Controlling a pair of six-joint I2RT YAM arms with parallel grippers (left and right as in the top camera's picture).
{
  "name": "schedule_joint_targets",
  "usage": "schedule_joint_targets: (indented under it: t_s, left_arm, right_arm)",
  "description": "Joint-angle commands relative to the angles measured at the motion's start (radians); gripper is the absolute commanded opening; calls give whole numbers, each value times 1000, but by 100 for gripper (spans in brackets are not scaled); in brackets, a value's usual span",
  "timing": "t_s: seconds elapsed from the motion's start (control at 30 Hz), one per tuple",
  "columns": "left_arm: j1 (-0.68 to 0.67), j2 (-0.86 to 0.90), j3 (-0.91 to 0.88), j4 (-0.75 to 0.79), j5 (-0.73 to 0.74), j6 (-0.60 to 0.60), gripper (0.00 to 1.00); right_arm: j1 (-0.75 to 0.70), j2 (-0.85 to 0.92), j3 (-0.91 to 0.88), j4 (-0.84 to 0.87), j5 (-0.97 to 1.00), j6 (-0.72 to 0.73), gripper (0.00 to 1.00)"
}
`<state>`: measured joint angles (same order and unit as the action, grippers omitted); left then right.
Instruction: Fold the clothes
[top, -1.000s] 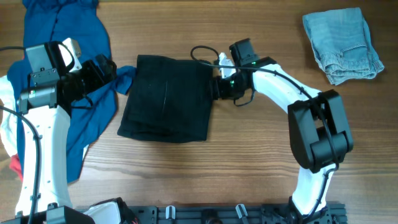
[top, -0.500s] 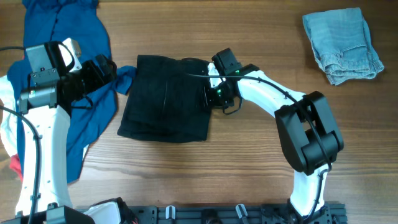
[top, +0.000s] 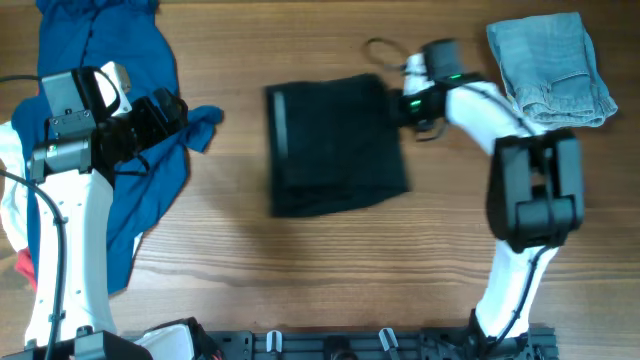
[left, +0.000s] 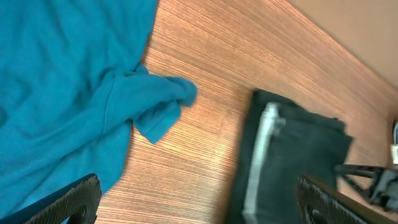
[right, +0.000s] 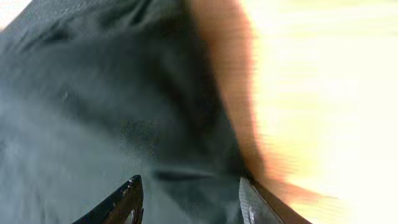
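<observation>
Black cloth fills my right wrist view. My right gripper (right: 189, 202) is half open against a fold at the edge of the black garment (top: 335, 145), which lies folded into a rectangle in the middle of the wooden table (top: 330, 270). The garment and the wrist picture are both smeared with motion, so I judge the step in hand to be sliding this fold sideways toward the folded jeans (top: 550, 70) at the far right.

To do that well, I should keep the fingers low so the layers drag flat rather than peel apart. I should travel in a straight line and lift away only once the stack is at rest with its edges square.

My left gripper (left: 199, 208) is released, fingers wide, holding nothing, and hovers over the crumpled blue shirt (top: 110, 160) on the left. The shirt's sleeve tip points at the black garment but lies apart from it.

No basket, bin or tray is in view; every garment lies directly on the wood.
</observation>
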<state>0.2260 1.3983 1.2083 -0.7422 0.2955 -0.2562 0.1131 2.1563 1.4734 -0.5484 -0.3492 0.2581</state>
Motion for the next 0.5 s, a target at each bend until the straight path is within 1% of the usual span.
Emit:
schedule_joint_targets:
  t_s: [0.0,0.1,0.2,0.23,0.3,0.4,0.47]
  left_arm:
    - [-4,-11,5,0,-9,17,100]
    - [-4,-11,5,1,-9,17,100]
    - [-4,-11,5,1,-9,17,100]
    - [-4,-11,5,1,-9,17,100]
    - [-4,-11,5,1,-9,17,100]
    - [-3,-11,5,6,-10,17,100]
    - [-3,-11,5,16,-10,16,100]
  right_arm:
    - [-82,106,82,-158,213,-105,52]
    - [-71,86,281,-322,213,-128,61]
    - [-29,52,460,-470,215,-128,68]
    - [-12,43,495,-505,215,-128,68]
    - [36,16,528,-555,215,-127,71]
    - [145,-3,528,-616,216,-97,72]
    - [229,-1,516,-621,225,-64,72]
